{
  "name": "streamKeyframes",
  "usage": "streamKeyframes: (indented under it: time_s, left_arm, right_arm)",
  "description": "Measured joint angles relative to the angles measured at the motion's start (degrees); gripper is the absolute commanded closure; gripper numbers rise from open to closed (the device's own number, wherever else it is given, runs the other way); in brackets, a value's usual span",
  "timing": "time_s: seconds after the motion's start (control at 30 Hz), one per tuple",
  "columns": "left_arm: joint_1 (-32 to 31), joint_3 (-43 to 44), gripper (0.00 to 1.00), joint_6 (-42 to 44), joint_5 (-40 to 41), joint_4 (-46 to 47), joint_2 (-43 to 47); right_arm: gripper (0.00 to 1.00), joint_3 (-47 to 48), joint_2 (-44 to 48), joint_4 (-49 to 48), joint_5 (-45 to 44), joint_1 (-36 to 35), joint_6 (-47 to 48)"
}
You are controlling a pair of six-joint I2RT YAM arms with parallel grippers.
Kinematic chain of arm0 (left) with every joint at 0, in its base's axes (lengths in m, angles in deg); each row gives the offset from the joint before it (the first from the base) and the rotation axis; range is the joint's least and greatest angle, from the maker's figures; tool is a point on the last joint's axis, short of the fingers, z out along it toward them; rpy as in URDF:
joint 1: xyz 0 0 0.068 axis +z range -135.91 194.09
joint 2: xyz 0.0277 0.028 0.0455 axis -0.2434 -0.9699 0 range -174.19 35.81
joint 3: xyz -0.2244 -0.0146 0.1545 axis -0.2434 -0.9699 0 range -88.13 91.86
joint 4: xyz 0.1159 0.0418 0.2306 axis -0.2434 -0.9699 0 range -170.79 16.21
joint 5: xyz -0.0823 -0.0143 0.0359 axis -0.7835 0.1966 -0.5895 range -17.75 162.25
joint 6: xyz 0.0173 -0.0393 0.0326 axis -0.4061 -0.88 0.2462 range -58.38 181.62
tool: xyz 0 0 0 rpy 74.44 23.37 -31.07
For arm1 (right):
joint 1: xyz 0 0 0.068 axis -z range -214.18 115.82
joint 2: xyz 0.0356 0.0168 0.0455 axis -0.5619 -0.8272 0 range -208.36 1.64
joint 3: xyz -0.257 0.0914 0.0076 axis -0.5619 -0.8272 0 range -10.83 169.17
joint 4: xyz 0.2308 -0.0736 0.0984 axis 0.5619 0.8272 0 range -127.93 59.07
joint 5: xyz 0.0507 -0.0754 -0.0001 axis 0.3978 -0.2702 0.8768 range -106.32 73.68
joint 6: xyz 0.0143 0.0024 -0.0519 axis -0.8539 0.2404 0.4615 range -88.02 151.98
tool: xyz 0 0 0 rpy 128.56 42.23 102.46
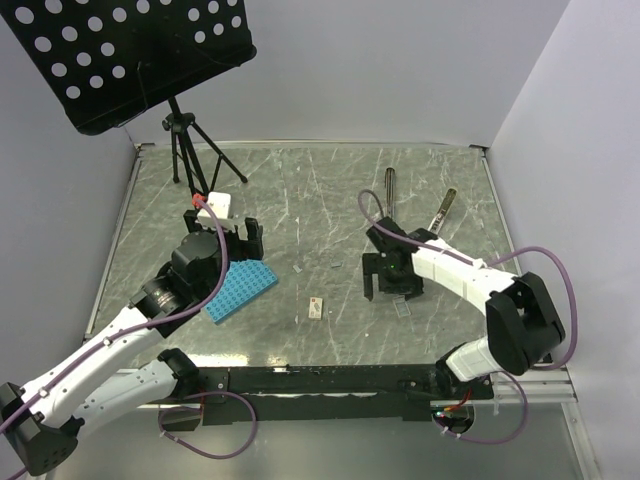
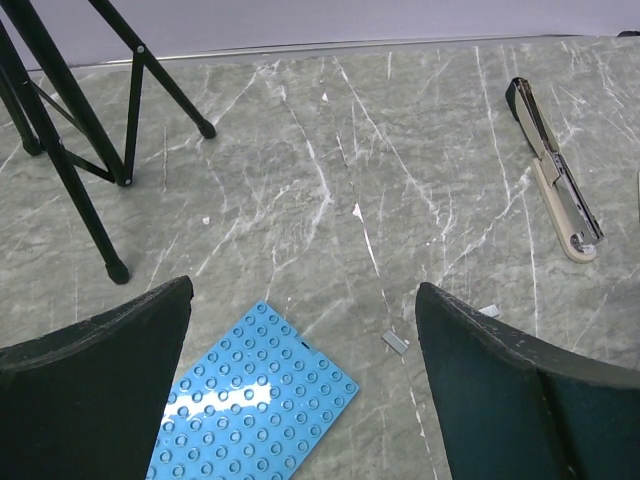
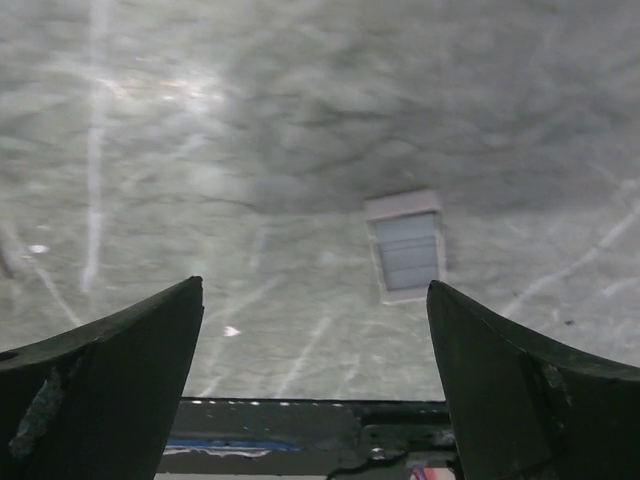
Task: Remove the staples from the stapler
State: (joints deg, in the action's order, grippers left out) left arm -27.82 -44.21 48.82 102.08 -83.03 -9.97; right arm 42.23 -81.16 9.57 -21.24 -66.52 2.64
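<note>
The stapler [image 1: 388,185] lies flat at the back right of the table, and a slim brassy bar [image 1: 443,208] lies apart to its right. The left wrist view shows the stapler [image 2: 553,170] at the upper right, black at one end and cream at the other. A short grey strip of staples [image 3: 405,246] lies on the table just beyond my right gripper [image 3: 315,286], which is open and empty; from above the staples [image 1: 403,310] sit in front of this gripper [image 1: 392,282]. Another small strip [image 2: 396,342] lies near my left gripper [image 2: 303,290], also open and empty.
A blue studded plate [image 1: 240,290] lies under the left gripper [image 1: 222,238]. A black tripod stand [image 1: 190,160] holding a perforated black panel [image 1: 130,50] is at the back left. A small white card [image 1: 316,308] lies mid-table. Walls close the table's back and sides.
</note>
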Motion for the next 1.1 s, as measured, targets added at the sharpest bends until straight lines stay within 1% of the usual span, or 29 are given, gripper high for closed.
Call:
streamKeyframes:
  time_s: [0.27,0.37,0.5,0.73,0.77,0.87,0.97,1.07,1.1]
  left_arm:
    - [0.0,0.0,0.03,-0.09,-0.02,-0.04,0.83]
    - [0.0,0.0,0.03,-0.09,-0.02,0.0,1.62]
    - [0.0,0.0,0.03,-0.09,-0.04,-0.02,1.81]
    - [0.0,0.0,0.03,-0.09,0.0,-0.02,1.81]
    - [0.0,0.0,0.03,-0.07,0.0,-0.02,1.81]
    - [0.0,0.0,0.03,-0.07,0.02,-0.02,1.81]
    - [0.0,0.0,0.03,-0.07,0.02,-0.02,1.81]
    - [0.0,0.0,0.03,-0.04,0.02,-0.02,1.81]
    - [0.0,0.0,0.03,-0.04,0.02,-0.02,1.81]
  right_arm:
    - [0.0,-3.28,1.36,-0.24,4.39,9.2,3.69]
    - [0.0,-3.89,1.31,-0.48,6.45,11.41,5.18]
    - [0.01,-3.89,0.63,-1.18,8.46,11.93,6.99]
    - [0.03,-2.99,-4.68,-1.66,8.46,11.93,10.29]
    - [0.04,-2.67,-5.4,-1.7,8.41,11.93,10.69]
    - [0.13,-2.38,-6.54,-2.58,8.9,11.93,12.04]
    - [0.19,-2.38,-6.71,-3.17,9.7,11.93,12.79]
    - [0.28,-2.38,-6.73,-3.48,10.58,11.93,13.35]
    - [0.3,-2.38,-6.73,-3.48,10.62,11.93,13.46]
